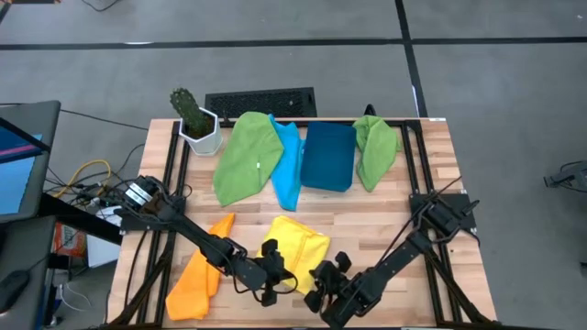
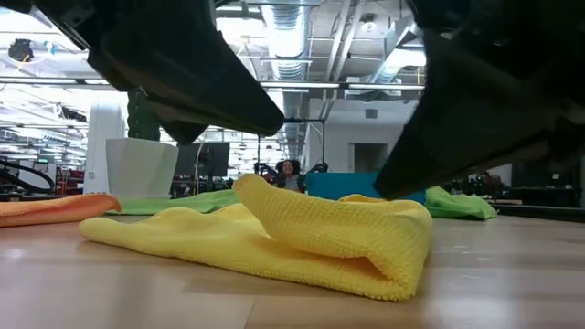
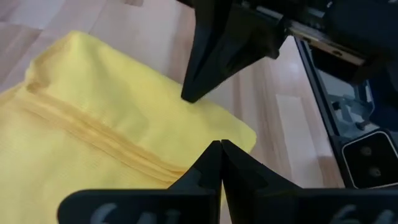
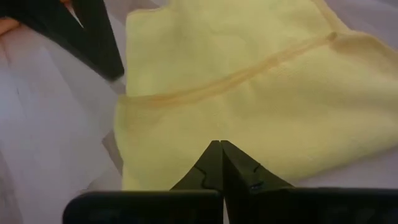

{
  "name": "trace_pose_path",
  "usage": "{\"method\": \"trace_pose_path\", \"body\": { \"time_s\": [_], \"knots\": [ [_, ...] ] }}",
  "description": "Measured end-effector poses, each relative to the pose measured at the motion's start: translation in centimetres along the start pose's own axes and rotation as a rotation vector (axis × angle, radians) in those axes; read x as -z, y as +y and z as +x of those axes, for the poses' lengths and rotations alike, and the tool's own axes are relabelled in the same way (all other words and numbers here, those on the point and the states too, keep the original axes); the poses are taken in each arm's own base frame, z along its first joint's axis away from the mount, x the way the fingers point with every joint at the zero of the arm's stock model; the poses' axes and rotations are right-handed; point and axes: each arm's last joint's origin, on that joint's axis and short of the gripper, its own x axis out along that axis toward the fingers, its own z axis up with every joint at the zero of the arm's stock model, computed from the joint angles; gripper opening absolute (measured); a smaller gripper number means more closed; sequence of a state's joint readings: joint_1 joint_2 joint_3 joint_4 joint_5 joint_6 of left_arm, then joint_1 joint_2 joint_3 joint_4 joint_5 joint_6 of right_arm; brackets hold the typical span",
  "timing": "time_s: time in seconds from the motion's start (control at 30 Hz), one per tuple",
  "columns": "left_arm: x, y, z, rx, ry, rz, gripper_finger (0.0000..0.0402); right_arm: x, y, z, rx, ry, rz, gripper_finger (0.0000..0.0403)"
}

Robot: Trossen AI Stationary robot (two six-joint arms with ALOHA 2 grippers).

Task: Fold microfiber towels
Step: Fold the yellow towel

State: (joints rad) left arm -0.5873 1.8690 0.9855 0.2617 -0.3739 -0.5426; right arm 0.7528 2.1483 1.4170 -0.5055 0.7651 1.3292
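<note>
A yellow microfiber towel (image 1: 295, 240) lies folded over on the wooden table near its front edge; the fold (image 2: 402, 265) faces right in the low view. My left gripper (image 1: 280, 275) is shut and hovers above the towel's near left part (image 3: 221, 146). My right gripper (image 1: 319, 280) is shut, and its tips are down at the towel's top layer near the near right corner (image 4: 221, 146). An orange towel (image 1: 197, 275) lies at the front left. Two green towels (image 1: 246, 156) (image 1: 376, 147) and a light blue one (image 1: 289, 165) lie at the back. My left gripper touches nothing; the low view shows its tip (image 2: 272, 126) clear above the cloth. My right gripper's shut fingertips (image 2: 384, 190) stand at the yellow towel's upper layer (image 4: 205, 134), coming down at a slant from the near right. I cannot tell whether they touch it.
A dark blue bin (image 1: 328, 156) stands at the back between the light blue and right green towels. A white pot with a cactus (image 1: 197, 124) is at the back left corner, a keyboard (image 1: 261, 101) beyond the far edge. Bare wood (image 1: 385, 220) lies right of the yellow towel.
</note>
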Motion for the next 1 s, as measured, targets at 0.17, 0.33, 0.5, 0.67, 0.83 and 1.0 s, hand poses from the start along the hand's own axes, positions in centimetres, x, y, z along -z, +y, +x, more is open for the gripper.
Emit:
{"method": "trace_pose_path", "body": {
  "time_s": [0.17, 0.33, 0.5, 0.67, 0.83, 1.0],
  "knots": [
    [0.3, -0.2, 0.2, 0.021, 0.013, 0.0, 0.0, 0.5, -0.4, 1.2, -0.056, -0.011, 0.002, 0.002],
    [0.3, -0.8, 0.5, 0.049, -0.002, 0.012, 0.0, 1.0, -1.4, 2.3, -0.073, -0.001, 0.028, 0.0017],
    [-0.1, -1.2, 0.7, 0.017, 0.021, 0.073, 0.0, 0.4, -1.6, 3.1, -0.081, 0.029, 0.018, 0.0024],
    [-0.2, -1.3, 1.0, -0.002, 0.046, 0.092, 0.0, -0.2, -1.3, 3.5, -0.124, 0.03, -0.031, 0.0018],
    [0.4, -0.6, 0.9, -0.116, 0.084, 0.087, 0.0, -0.2, -1.3, 3.6, -0.132, 0.045, -0.029, 0.002],
    [1.1, -0.6, 1.1, -0.099, 0.122, 0.085, 0.0, -0.1, -1.2, 3.5, -0.134, 0.046, -0.031, 0.0027]
  ]
}}
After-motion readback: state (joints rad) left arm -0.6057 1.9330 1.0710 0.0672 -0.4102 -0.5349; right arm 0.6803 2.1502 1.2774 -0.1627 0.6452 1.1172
